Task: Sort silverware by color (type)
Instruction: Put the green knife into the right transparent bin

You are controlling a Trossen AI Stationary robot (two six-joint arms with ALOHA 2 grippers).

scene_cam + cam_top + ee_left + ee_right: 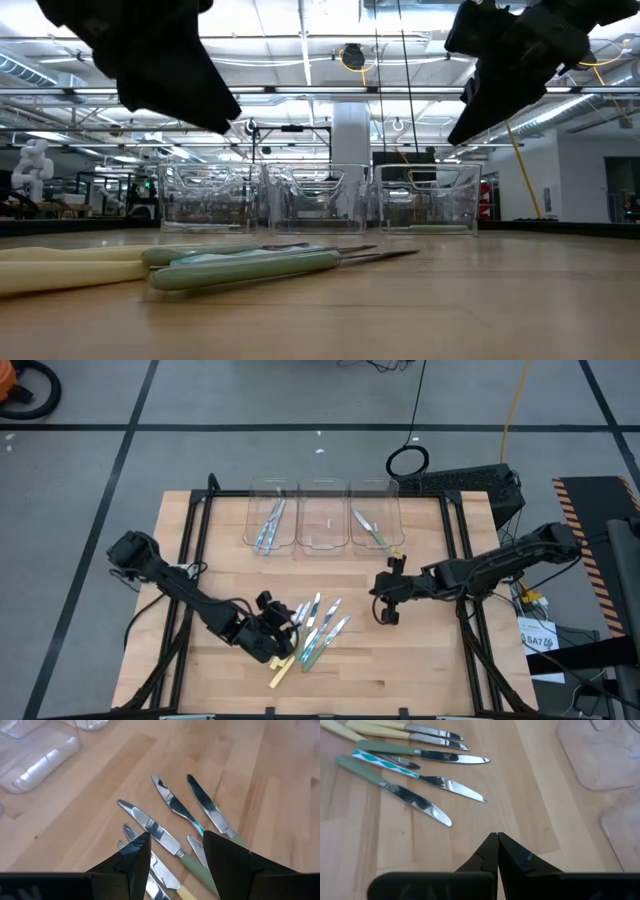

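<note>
While the left gripper [283,622] hangs low over the near-left part of the wooden table [430,660], its fingers [131,855] stand parted with nothing between them — only the loose silverware [318,628] lies beneath. That cluster is a fan of table knives lying flat on the wood, blades pointing toward the far side. In the left wrist view a green-handled knife [165,839] lies just past the fingertips, with a blue-patterned knife [176,805] and another green-handled knife [212,812] beyond it. A pale yellow handle [280,673] sticks out at the near end of the heap, and the low view shows yellow and green handles lying side by side on the table.

Along the far edge stand three clear plastic bins [322,515] in a row. The left bin [271,515] holds a few blue-handled pieces, the right bin [376,518] holds one or two utensils whose handle colour is hard to tell, and the middle one shows nothing clearly.

The right gripper [386,610] hovers above bare wood right of the knife cluster and well apart from it — its fingers [512,852] are pressed together, gripping nothing. From its wrist view the knives lie farther off, touching one another at the handles.
</note>
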